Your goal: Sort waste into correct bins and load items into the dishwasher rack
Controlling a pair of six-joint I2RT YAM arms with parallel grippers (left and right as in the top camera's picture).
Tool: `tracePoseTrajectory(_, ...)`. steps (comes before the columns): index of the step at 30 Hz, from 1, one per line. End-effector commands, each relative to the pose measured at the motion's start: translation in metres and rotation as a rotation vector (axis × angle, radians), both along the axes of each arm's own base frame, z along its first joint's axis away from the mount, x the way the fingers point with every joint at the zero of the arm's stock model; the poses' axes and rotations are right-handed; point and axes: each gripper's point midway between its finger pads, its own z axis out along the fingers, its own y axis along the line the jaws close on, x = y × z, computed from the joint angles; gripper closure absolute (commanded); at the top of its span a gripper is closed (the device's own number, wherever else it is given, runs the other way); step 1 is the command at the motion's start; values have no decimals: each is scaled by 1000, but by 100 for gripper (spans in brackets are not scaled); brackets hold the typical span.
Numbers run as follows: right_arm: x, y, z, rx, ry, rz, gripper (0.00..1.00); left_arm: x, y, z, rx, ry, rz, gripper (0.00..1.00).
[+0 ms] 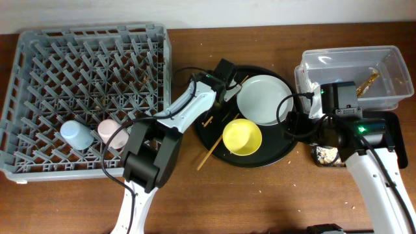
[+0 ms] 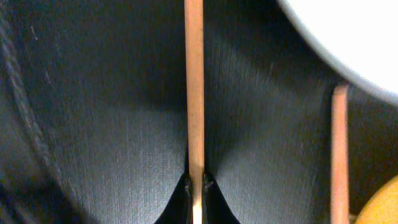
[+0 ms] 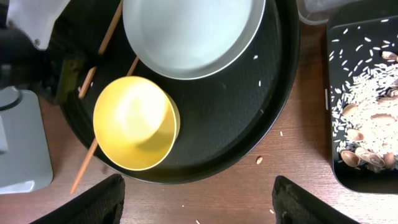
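Scanning every view for lettering: nothing readable. No legible label, brand, number or sign on the large square grey plastic dishwasher rack [image 1: 91, 30], the clear plastic rectangular tub [image 1: 351, 53], the round white plate [image 1: 263, 99] or the yellow bowl [image 1: 242, 136].

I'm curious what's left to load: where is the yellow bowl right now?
In the overhead view the yellow bowl sits on the round black tray, just below the white plate and image-right of the grey dishwasher rack.

Left claw [image 2: 196, 185] pinched closed; right claw [image 3: 200, 200] spread wide.
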Motion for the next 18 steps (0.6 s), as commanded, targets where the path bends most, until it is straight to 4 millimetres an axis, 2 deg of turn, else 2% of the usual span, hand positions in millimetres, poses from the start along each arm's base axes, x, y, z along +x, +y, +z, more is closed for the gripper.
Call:
tracePoseTrajectory(1,0,-1,1,6,0,-6,23,4,12,41,0,13,116,100)
tracePoseTrajectory(3,0,-1,1,6,0,-6,23,8,26,110,-64,-48,223,100)
tracePoseTrajectory(4,0,-1,1,6,0,-6,23,6,40,134,-87,-63,291,100)
tracePoseTrajectory(5,0,-1,1,6,0,-6,23,5,58,153,-105,-73,374,100)
tracePoseTrajectory(6,0,-1,1,6,0,-6,23,9,93,165,-99,-79,496,100)
tracePoseTrajectory(7,0,-1,1,6,0,-6,23,13,122,163,-70,-77,588,100)
tracePoseTrajectory(8,1,-1,1,6,-1,-6,23,19,148,150,-50,-52,647,100)
tracePoseTrajectory(11,0,-1,1,6,0,-6,23,30,186,103,25,-19,728,98)
tracePoseTrajectory(13,1,-1,1,6,-1,-6,23,34,185,85,15,16,730,90)
tracePoseTrajectory(14,1,-1,1,6,-1,-6,23,32,185,82,22,25,729,83)
tracePoseTrajectory(15,0,-1,1,6,0,-6,23,29,186,83,28,35,729,81)
tracePoseTrajectory(16,0,-1,1,6,0,-6,23,26,186,92,27,37,729,77)
tracePoseTrajectory(17,1,-1,1,6,-1,-6,23,22,178,109,-16,54,719,69)
tracePoseTrajectory(18,1,-1,1,6,-1,-6,23,17,169,122,-63,74,705,65)
